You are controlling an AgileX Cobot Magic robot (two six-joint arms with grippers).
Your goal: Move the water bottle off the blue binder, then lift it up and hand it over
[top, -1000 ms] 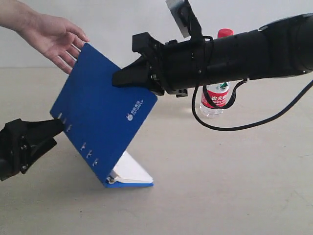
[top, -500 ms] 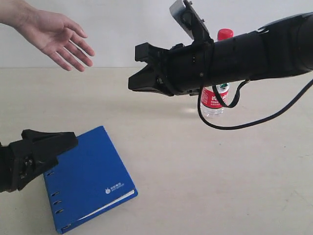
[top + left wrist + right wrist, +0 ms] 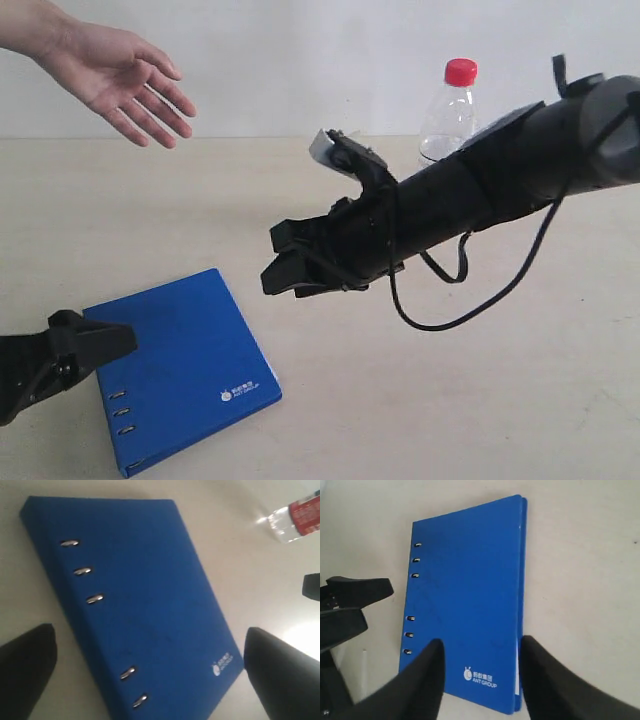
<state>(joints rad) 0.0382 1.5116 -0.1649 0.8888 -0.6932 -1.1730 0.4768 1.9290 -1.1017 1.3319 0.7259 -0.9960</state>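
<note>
The blue binder (image 3: 185,365) flat on the table (image 3: 520,400), water bottle (image 3: 448,115) off it.
Exterior: bottle upright behind the right arm, well apart. Left wrist: left gripper (image 3: 148,630) spread, empty, near the binder. Right wrist: right gripper (image 3: 481,645) likewise spread, empty.

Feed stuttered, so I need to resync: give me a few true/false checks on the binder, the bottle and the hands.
1. The blue binder lies closed and flat on the table. True.
2. The water bottle lies on the binder. False: it stands upright behind the right arm, apart from the binder.
3. The right hand grips the binder. False: it is open and empty above it.
4. The left hand is open. True.
5. The person's hand holds the bottle. False: it is open and empty.
</note>
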